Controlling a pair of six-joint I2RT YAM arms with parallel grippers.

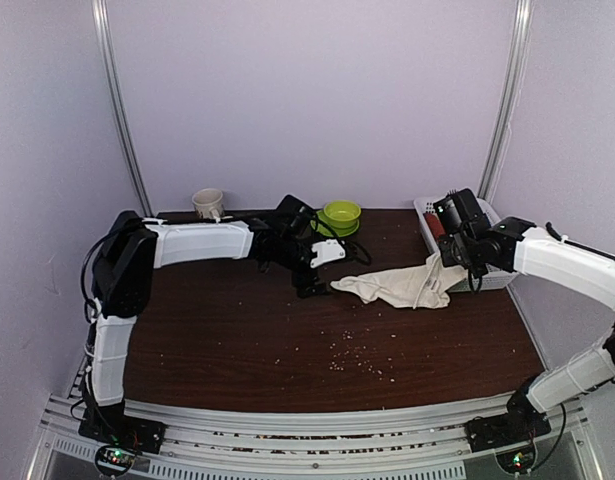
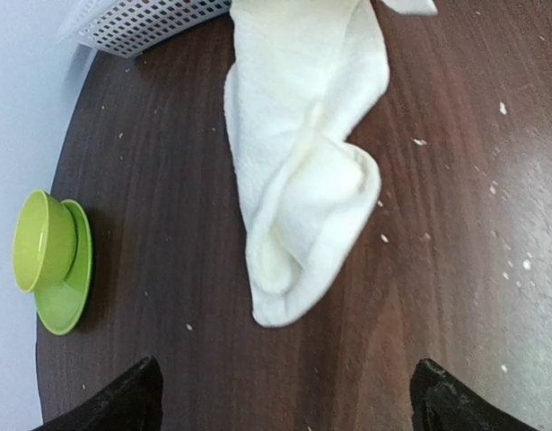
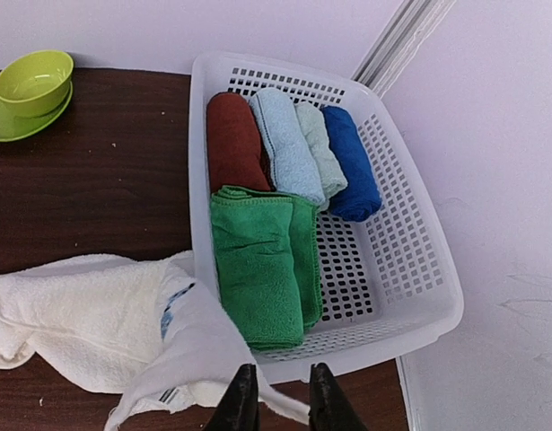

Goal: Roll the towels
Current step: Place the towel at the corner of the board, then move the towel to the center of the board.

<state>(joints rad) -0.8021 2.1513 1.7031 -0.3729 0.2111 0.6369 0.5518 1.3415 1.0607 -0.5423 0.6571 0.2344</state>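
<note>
Flattening is being called for before rolling: the cream towel (image 2: 302,180) is lying crumpled mid-table, one corner being pinched in the narrow jaws of the right gripper (image 3: 276,406), the left gripper (image 2: 289,402) being held wide beside its other end. Bare table (image 1: 237,345) is being offered nearer; the green towel (image 3: 262,269) is lying folded in the basket (image 3: 417,269) beyond

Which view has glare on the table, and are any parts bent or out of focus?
Left wrist view: pale glare on the dark brown wooden table at right, its edge bowed by the lens, dark tool fingertips soft. Right wrist view: even light, white plastic basket sharp. Top view: even, slightly soft.
</note>
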